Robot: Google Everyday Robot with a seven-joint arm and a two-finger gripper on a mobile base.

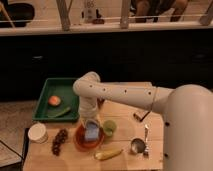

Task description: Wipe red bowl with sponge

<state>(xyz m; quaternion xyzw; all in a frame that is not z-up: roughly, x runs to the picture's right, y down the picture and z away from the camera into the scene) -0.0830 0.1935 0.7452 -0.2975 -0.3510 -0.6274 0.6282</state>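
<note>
I am judging this as the wiping step: the end effector [91, 123] is hanging right over the sponge [92, 134], which is lying in the red bowl [78, 141] near the surface's [124, 111] front. I cannot tell whether it is gripping. Next I am wanting short strokes inside the rim, minding the green cup [109, 128] just beside and the banana [107, 154] in front.

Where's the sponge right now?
Camera view, lower centre: the sponge lies in the red bowl, directly under the gripper, with the grapes toward the picture's left and the banana just in front.
</note>
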